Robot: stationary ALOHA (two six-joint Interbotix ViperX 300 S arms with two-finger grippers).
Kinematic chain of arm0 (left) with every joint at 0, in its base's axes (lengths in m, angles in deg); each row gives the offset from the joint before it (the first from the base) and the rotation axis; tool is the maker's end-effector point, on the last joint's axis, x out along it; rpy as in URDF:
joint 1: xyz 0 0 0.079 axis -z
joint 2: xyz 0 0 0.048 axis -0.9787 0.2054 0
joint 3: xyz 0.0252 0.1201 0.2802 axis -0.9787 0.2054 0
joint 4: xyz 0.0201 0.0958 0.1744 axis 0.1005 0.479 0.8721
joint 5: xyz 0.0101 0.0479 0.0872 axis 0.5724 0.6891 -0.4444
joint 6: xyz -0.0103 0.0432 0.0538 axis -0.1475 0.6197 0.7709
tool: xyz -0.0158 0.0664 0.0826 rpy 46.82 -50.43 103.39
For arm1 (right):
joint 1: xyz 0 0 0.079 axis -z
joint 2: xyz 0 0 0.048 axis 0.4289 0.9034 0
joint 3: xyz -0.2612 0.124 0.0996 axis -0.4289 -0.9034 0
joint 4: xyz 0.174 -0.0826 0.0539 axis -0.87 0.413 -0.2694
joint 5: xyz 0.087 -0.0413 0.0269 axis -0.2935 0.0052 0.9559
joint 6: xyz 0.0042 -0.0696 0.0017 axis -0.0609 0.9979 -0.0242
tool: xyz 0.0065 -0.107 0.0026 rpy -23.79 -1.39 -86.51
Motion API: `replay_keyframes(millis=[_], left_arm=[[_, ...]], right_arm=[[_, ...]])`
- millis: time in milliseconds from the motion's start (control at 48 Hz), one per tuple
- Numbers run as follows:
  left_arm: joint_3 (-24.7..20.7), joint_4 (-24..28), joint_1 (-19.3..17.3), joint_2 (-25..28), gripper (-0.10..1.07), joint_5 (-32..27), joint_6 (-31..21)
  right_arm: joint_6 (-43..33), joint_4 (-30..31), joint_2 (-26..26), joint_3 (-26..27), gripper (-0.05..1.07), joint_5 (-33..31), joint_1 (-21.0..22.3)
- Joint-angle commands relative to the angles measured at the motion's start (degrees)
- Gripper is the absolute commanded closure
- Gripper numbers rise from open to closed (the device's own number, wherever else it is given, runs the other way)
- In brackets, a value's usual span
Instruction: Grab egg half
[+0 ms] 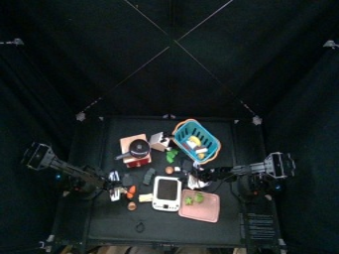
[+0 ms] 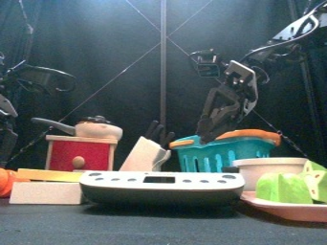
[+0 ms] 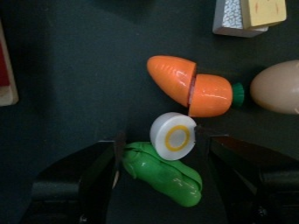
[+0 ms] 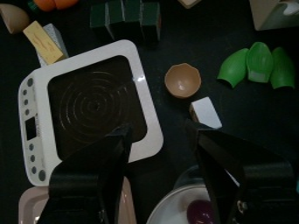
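The egg half (image 3: 176, 137) is a white slice with a yellow yolk, its cut face showing. It lies on the black table between an orange carrot (image 3: 193, 84) and a green vegetable piece (image 3: 163, 170). My left gripper (image 3: 170, 145) is open, one jaw on each side of the egg half, just above it. In the top view it (image 1: 109, 183) is at the table's left front. My right gripper (image 4: 158, 144) is open and empty above a white bowl (image 4: 87, 101), and it hangs in front of the basket in the front view (image 2: 228, 96).
A brown eggshell half and a cheese block (image 3: 251, 13) lie near the carrot. Another eggshell half (image 4: 184, 80), green slices (image 4: 257, 66), a teal basket (image 1: 181, 129), a red box (image 1: 137, 149) and a pink plate (image 1: 201, 210) crowd the table.
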Motion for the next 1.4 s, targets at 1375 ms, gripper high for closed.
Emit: replay_keyframes(millis=[1375], left_arm=[[-1.85, 0.88, 1.41, 3.87, 0.0, -0.44, -0.44]], right_arm=[[0.09, 0.0, -0.62, 1.49, 0.16, 0.18, 0.09]])
